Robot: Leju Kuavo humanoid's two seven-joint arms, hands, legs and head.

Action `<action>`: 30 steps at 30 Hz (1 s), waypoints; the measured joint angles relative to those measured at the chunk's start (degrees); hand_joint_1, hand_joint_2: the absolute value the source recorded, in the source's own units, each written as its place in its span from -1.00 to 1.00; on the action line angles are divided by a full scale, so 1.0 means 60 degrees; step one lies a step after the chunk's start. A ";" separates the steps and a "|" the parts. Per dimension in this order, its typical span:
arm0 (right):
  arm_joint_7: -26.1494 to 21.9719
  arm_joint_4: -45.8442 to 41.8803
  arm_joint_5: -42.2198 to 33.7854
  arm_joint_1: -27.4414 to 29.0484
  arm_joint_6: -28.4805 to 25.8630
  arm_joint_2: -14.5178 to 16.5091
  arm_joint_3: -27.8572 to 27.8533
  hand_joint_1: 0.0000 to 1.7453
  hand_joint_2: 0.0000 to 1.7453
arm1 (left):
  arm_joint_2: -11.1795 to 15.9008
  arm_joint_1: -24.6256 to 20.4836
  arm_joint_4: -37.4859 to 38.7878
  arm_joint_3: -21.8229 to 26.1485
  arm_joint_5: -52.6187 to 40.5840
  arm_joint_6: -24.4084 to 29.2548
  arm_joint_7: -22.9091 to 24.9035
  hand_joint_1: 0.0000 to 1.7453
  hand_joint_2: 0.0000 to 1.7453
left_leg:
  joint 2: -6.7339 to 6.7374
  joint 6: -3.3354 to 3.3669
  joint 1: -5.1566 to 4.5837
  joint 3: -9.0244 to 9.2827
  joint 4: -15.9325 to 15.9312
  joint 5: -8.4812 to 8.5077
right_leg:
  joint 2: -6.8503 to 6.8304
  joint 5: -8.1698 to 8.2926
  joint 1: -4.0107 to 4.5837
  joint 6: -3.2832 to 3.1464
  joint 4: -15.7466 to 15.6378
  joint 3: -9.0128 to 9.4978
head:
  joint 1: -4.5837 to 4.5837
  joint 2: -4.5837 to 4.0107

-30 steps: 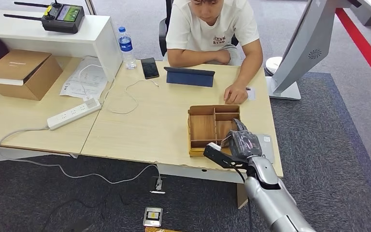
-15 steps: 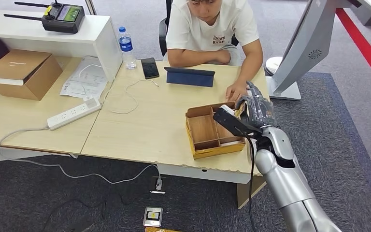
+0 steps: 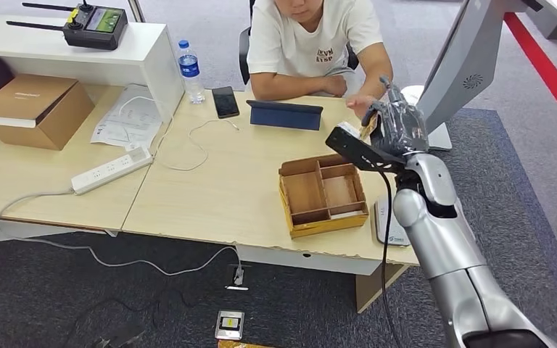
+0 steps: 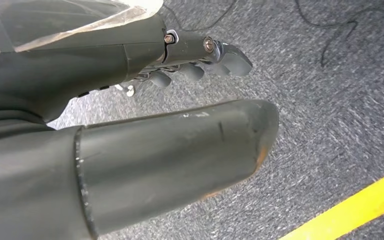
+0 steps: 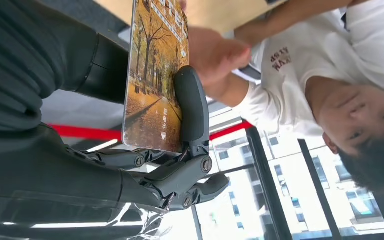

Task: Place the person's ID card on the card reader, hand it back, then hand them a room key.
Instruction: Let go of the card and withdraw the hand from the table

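Room key (image 5: 157,75) pinched in the right hand's (image 3: 395,127) fingers (image 5: 192,107), the person's hand (image 5: 215,52) already touching it at the table's far edge — final handover, release pending.

A room key card (image 5: 156,80) printed with an autumn tree scene stands on edge, pinched in the robot's right hand (image 3: 395,127) above the desk's far right corner, where a seated person's hand (image 5: 215,52) meets it. A white card reader (image 3: 392,221) lies flat beside a wooden tray.

Silver right arm (image 3: 435,239) – black cable alongside; dark right hand (image 3: 395,127), grey thumb, screws
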 joint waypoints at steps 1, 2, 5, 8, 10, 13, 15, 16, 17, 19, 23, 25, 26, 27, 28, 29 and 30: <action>-0.0024 0.0353 0.0086 -0.0338 0.0005 0.0029 0.0005 1.00 1.00 | -0.0003 -0.0059 -0.0001 -0.0051 -0.0042 -0.0039 0.0000 -1.00 -1.00 | -0.0002 0.0000 0.0000 -0.0003 0.0000 0.0003 | -0.0001 0.0003 0.0000 0.0000 0.0000 -0.0002 | 0.0001 0.0000; -0.0036 0.0691 0.0166 -0.0661 0.0017 0.0064 0.0010 1.00 1.00 | -0.0006 -0.0113 -0.0003 -0.0095 -0.0074 -0.0067 0.0000 -1.00 -1.00 | -0.0004 0.0000 0.0000 -0.0005 0.0000 0.0005 | -0.0001 0.0006 0.0000 0.0001 0.0000 -0.0003 | 0.0000 -0.0001; 0.0007 0.1610 0.0343 -0.1538 0.0183 0.0177 0.0022 1.00 1.00 | -0.0021 -0.0241 -0.0005 -0.0240 -0.0126 -0.0133 0.0000 -1.00 -1.00 | -0.0003 0.0000 0.0000 -0.0011 0.0001 0.0007 | -0.0001 0.0011 0.0000 0.0001 0.0002 -0.0009 | -0.0001 0.0000; 0.0146 0.2350 0.0360 -0.2361 0.0531 0.0297 0.0027 1.00 1.00 | -0.0031 -0.0334 -0.0006 -0.0359 -0.0154 -0.0198 0.0015 -1.00 -1.00 | -0.0002 0.0000 0.0000 -0.0015 0.0002 0.0007 | 0.0000 0.0012 -0.0001 -0.0001 0.0004 -0.0015 | -0.0001 0.0001; 0.0291 0.2729 0.0342 -0.2859 0.0701 0.0383 0.0027 1.00 1.00 | -0.0036 -0.0371 -0.0007 -0.0431 -0.0137 -0.0217 0.0049 -1.00 -1.00 | -0.0002 0.0000 0.0000 -0.0016 0.0002 0.0007 | 0.0000 0.0012 0.0000 -0.0001 0.0004 -0.0018 | 0.0000 0.0002; 0.0555 0.3222 0.0382 -0.3464 0.0886 0.0525 0.0027 1.00 1.00 | -0.0038 -0.0397 -0.0009 -0.0504 -0.0082 -0.0219 0.0086 -1.00 -1.00 | -0.0002 -0.0001 0.0000 -0.0017 0.0001 0.0007 | 0.0000 0.0011 0.0000 -0.0002 0.0004 -0.0021 | 0.0000 0.0000; 0.0691 0.3490 0.0417 -0.3753 0.1000 0.0618 0.0027 1.00 1.00 | -0.0036 -0.0400 -0.0009 -0.0523 -0.0049 -0.0218 0.0092 -1.00 -1.00 | 0.0000 -0.0001 0.0001 -0.0017 0.0001 0.0006 | 0.0000 0.0011 0.0000 -0.0002 0.0004 -0.0022 | -0.0001 0.0001; 0.0755 0.3612 0.0438 -0.3868 0.1053 0.0661 0.0027 1.00 1.00 | -0.0036 -0.0400 -0.0009 -0.0526 -0.0032 -0.0217 0.0096 -1.00 -1.00 | 0.0000 -0.0001 0.0001 -0.0017 0.0001 0.0006 | 0.0000 0.0011 0.0000 -0.0002 0.0004 -0.0021 | 0.0000 0.0001; 0.0812 0.3725 0.0466 -0.3964 0.1102 0.0708 0.0027 1.00 1.00 | -0.0036 -0.0400 -0.0009 -0.0528 -0.0017 -0.0215 0.0102 -1.00 -1.00 | 0.0000 -0.0001 0.0001 -0.0017 0.0001 0.0006 | 0.0001 0.0011 0.0001 -0.0002 0.0004 -0.0021 | 0.0000 0.0001; 0.0909 0.3945 0.0531 -0.4110 0.1175 0.0799 0.0029 1.00 1.00 | -0.0034 -0.0397 -0.0009 -0.0533 0.0007 -0.0210 0.0111 -1.00 -1.00 | 0.0000 -0.0001 0.0002 -0.0017 0.0001 0.0007 | 0.0000 0.0011 0.0002 -0.0002 0.0005 -0.0020 | 0.0000 0.0000; 0.0971 0.4262 0.0593 -0.4214 0.1218 0.0938 0.0032 1.00 1.00 | -0.0025 -0.0384 -0.0009 -0.0564 0.0059 -0.0181 0.0113 -1.00 -1.00 | -0.0001 -0.0001 0.0002 -0.0016 0.0001 0.0007 | 0.0000 0.0011 0.0004 -0.0002 0.0005 -0.0018 | 0.0000 0.0000; 0.0978 0.4366 0.0619 -0.4214 0.1213 0.0992 0.0034 0.97 1.00 | -0.0006 -0.0374 -0.0009 -0.0575 0.0077 -0.0167 0.0113 -1.00 -1.00 | 0.0000 -0.0001 0.0002 -0.0016 0.0001 0.0008 | 0.0000 0.0011 0.0004 -0.0002 0.0005 -0.0018 | 0.0000 -0.0001; 0.0977 0.4420 0.0640 -0.4213 0.1209 0.1017 0.0036 0.92 1.00 | 0.0005 -0.0370 -0.0009 -0.0577 0.0083 -0.0162 0.0113 -1.00 -1.00 | 0.0000 -0.0001 0.0002 -0.0016 0.0001 0.0008 | 0.0000 0.0011 0.0004 -0.0002 0.0005 -0.0018 | 0.0000 0.0000; 0.0976 0.4473 0.0662 -0.4212 0.1206 0.1040 0.0036 0.87 1.00 | 0.0016 -0.0367 -0.0009 -0.0580 0.0087 -0.0158 0.0113 -1.00 -1.00 | -0.0001 -0.0001 0.0002 -0.0016 0.0001 0.0008 | 0.0000 0.0011 0.0004 -0.0002 0.0005 -0.0018 | 0.0001 0.0000; 0.0975 0.4518 0.0680 -0.4211 0.1202 0.1060 0.0037 0.82 1.00 | 0.0027 -0.0364 -0.0009 -0.0582 0.0089 -0.0157 0.0113 -1.00 -1.00 | -0.0001 -0.0001 0.0002 -0.0016 0.0001 0.0007 | 0.0000 0.0011 0.0004 -0.0002 0.0005 -0.0019 | 0.0001 0.0001; 0.0975 0.4551 0.0696 -0.4210 0.1199 0.1075 0.0038 0.80 1.00 | 0.0035 -0.0361 -0.0009 -0.0583 0.0088 -0.0157 0.0113 -1.00 -1.00 | -0.0001 -0.0001 0.0002 -0.0016 0.0001 0.0007 | 0.0000 0.0011 0.0004 -0.0002 0.0005 -0.0019 | 0.0001 0.0002; 0.0975 0.4572 0.0703 -0.4210 0.1198 0.1084 0.0038 0.80 1.00 | 0.0040 -0.0359 -0.0009 -0.0584 0.0089 -0.0157 0.0113 -1.00 -1.00 | -0.0001 -0.0001 0.0002 -0.0016 0.0001 0.0007 | 0.0000 0.0011 0.0004 -0.0002 0.0005 -0.0019 | 0.0001 0.0002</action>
